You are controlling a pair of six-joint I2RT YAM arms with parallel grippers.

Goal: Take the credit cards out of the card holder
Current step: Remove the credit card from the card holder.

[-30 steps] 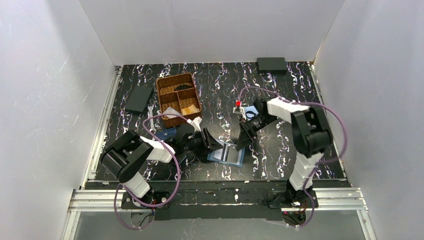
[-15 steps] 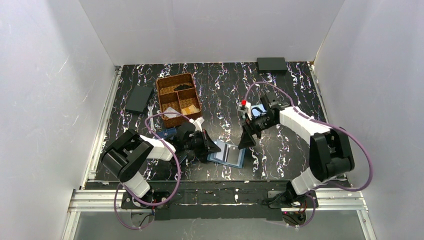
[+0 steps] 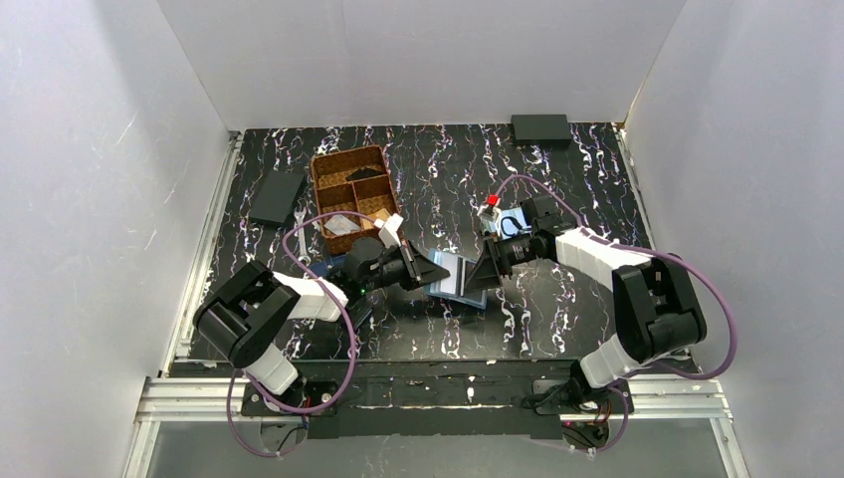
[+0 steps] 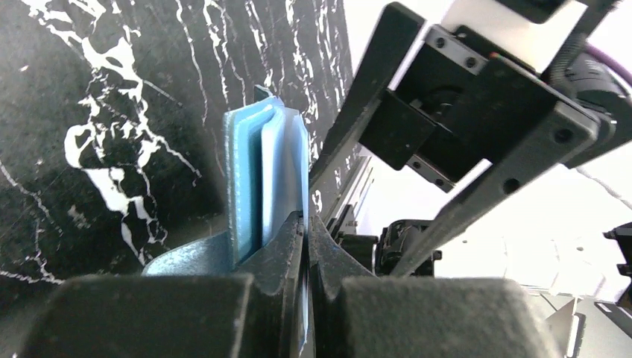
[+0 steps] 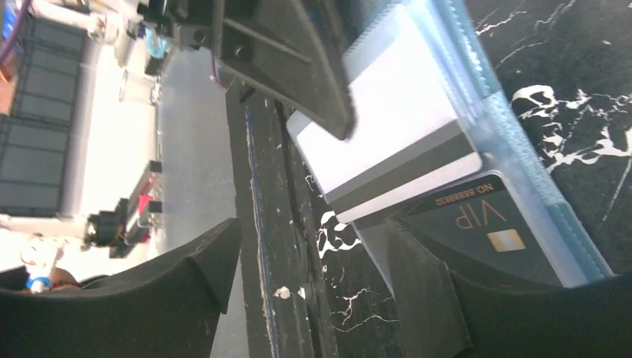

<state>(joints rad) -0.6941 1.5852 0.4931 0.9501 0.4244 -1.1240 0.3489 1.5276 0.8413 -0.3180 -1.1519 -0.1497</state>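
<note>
**Overhead view.** Two arms reach inward over a black marbled table (image 3: pixel 438 169) and meet near its middle. The left gripper (image 3: pixel 438 271) and the right gripper (image 3: pixel 480 273) point at each other. The blue card holder (image 3: pixel 458 281) lies between them, nearer the front edge than the back. A brown divided basket (image 3: pixel 320 174) stands behind the left arm. A flat black case (image 3: pixel 277 197) lies to the basket's left, and a black box (image 3: pixel 540 127) sits at the far edge. A pale blue item (image 3: pixel 514 217) sits just behind the right gripper.

**Left wrist view.** The left gripper's jaws are pressed fully together on one edge of the card holder. The holder is seen edge-on, its light blue leaves fanned slightly apart. Whether any part of it rests on the table cannot be told. The right gripper's fingers (image 4: pixel 365 97) stand just beyond it.

**Right wrist view.** The right gripper's jaws stand wide apart and hold nothing, and the near end of the card holder lies towards the gap between them. A white card (image 5: pixel 387 127) with a dark stripe sticks out of its pocket towards this gripper. A black card (image 5: pixel 484 224) lettered "VIP" in gold sits beside it under a clear blue pocket. One finger of the left gripper overlaps the far part of the white card. Whether the right fingers touch either card cannot be told
</note>
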